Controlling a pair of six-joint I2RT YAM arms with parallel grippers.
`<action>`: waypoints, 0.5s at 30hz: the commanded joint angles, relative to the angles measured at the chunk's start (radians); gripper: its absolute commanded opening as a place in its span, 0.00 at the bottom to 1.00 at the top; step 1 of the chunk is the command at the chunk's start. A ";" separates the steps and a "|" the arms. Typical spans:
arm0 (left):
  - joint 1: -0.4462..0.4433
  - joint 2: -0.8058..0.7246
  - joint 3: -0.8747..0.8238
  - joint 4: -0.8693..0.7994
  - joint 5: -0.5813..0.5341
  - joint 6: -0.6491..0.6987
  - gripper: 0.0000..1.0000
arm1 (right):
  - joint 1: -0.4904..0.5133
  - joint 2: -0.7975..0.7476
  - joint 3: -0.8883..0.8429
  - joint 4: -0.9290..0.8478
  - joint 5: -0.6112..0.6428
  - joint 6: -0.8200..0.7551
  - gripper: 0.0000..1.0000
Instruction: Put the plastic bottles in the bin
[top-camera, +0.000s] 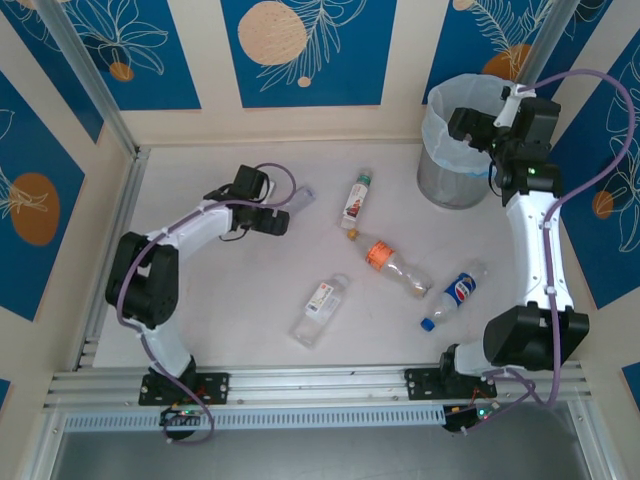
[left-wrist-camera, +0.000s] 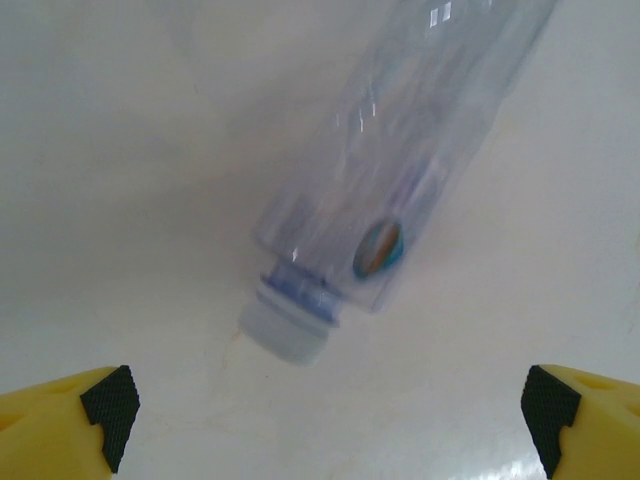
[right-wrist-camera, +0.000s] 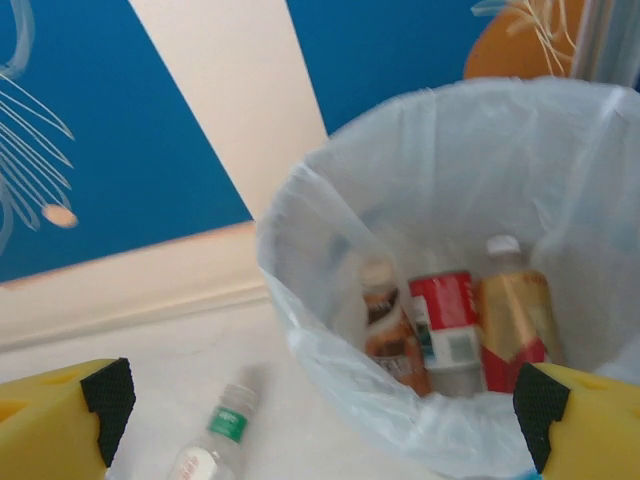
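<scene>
Left claw (left-wrist-camera: 330, 405): fingers wide apart, nothing between them. Just ahead of it a clear bottle (left-wrist-camera: 400, 170) lies flat on the counter (left-wrist-camera: 120, 200), pale cap toward the claw, untouched. Position: left of counter centre, toward the far edge.

Right claw (right-wrist-camera: 325, 410): fingers wide apart, empty, poised above the near rim of the bin (top-camera: 450, 185). The bin stands in the far right corner. Inside its bag (right-wrist-camera: 330, 230): brown-label bottle (right-wrist-camera: 390, 335), red-label bottle (right-wrist-camera: 445, 320), gold-label bottle (right-wrist-camera: 515, 315), side by side.

Loose on the counter:
- green-capped bottle (top-camera: 356, 200), mid far edge
- orange-label bottle (top-camera: 395, 265), centre, its cap end just beside the green-capped one
- blue-label bottle (top-camera: 455, 295), toward the near right corner
- white-label bottle (top-camera: 320, 310), toward the near edge
</scene>
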 joint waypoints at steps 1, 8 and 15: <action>0.019 0.083 0.090 -0.077 0.040 0.094 1.00 | 0.005 -0.113 -0.110 0.016 -0.100 0.060 1.00; 0.019 0.178 0.178 -0.094 0.107 0.185 0.99 | 0.006 -0.290 -0.318 0.025 -0.142 0.131 1.00; 0.019 0.267 0.265 -0.140 0.061 0.212 0.98 | 0.006 -0.384 -0.412 -0.001 -0.132 0.158 1.00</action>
